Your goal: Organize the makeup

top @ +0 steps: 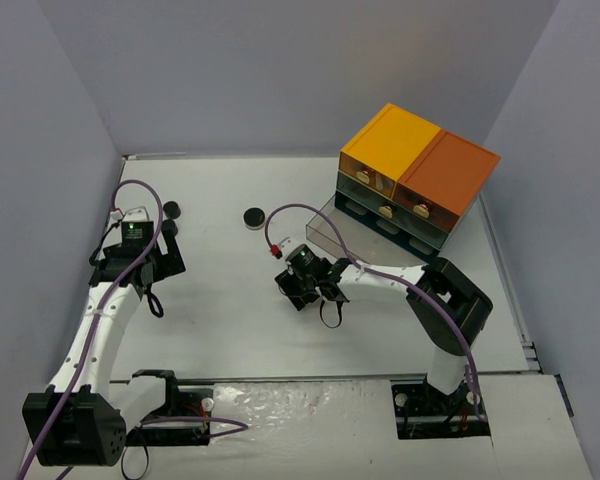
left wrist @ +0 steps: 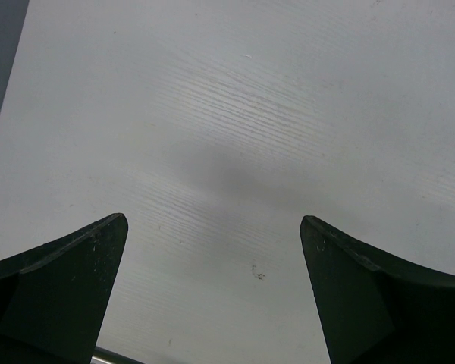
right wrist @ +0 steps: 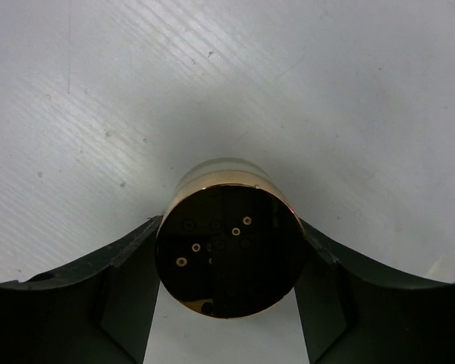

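Standing here, I can't read any writing, number or brand mark. The fronts of the drawer box (top: 420, 175) are too small to make out. The glossy top of the round jar (right wrist: 227, 250) shows only reflections.

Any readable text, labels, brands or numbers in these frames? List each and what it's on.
None readable in any view.
Gold-rimmed round jar, held by the right end effector: glossy dark lid, reflections only, no print.
Orange-topped drawer box: no lettering legible, too small.
Black round jars: too small to tell.
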`<state>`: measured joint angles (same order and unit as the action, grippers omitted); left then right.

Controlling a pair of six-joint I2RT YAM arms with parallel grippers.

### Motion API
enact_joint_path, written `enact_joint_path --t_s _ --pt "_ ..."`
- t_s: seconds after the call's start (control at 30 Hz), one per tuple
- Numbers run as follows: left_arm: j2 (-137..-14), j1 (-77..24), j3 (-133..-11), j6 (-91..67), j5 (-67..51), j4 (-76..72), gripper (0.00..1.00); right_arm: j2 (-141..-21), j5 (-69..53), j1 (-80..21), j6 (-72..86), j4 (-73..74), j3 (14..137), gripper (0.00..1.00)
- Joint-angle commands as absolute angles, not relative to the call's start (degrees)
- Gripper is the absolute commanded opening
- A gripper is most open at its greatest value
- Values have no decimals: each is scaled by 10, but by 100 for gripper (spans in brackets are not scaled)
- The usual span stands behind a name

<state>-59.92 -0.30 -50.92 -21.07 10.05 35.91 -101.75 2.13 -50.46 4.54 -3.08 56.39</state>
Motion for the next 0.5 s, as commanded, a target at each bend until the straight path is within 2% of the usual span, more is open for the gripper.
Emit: enact_joint_path --t_s 0.0,0.03,0.1,0.17,0.3,0.47 --pt "-596 -3 -527 -200 109 335 97 -986 61 -505 41 -42 571 45" --pt "-597 -3 -527 -200 108 335 97 -985 63 -505 41 -42 574 37" --pt "-598 -3 -526 -200 106 335 97 -980 67 -505 42 -40 581 14" --pt "-598 -3 -526 -200 106 335 97 -969 72 -506 45 -40 589 9" --pt "-598 -3 -526 -200 105 334 97 -938 91 -505 52 -24 615 8" --pt "-599 -3 -525 -200 102 333 97 -916 146 -486 63 24 697 2"
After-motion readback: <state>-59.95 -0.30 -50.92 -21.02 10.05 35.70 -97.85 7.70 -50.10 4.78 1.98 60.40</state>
